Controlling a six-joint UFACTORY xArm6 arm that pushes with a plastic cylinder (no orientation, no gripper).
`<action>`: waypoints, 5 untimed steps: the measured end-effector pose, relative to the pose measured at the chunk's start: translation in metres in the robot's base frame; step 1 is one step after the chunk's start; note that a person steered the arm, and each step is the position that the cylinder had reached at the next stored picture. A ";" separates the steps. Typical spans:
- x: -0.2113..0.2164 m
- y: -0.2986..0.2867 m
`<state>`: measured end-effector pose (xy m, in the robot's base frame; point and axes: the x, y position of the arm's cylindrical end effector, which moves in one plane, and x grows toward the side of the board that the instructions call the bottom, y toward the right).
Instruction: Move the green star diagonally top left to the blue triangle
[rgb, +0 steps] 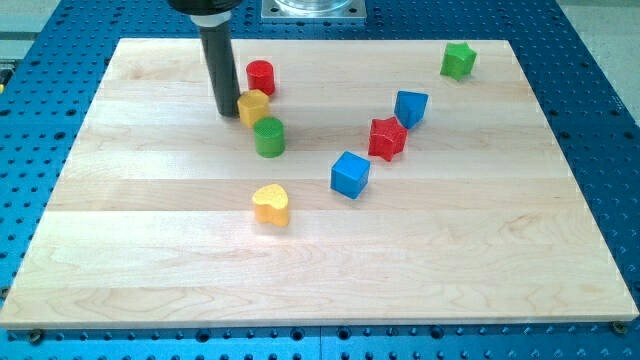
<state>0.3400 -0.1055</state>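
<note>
Your tip (228, 113) touched the yellow block (252, 106) | green star (458, 60) sat far right | no hand was visible.

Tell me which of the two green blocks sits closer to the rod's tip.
The green cylinder, just right of and below my tip, beside the yellow block. The green star sits far off at the view's top right.

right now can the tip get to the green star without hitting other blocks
Probably yes. My tip sits at the view's upper left beside the yellow block; the green star is far right, and the strip along the board's top edge, above the red cylinder, holds no blocks.
</note>
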 end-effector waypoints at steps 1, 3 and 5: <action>0.000 -0.010; -0.007 -0.018; -0.051 -0.058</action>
<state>0.2893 -0.1636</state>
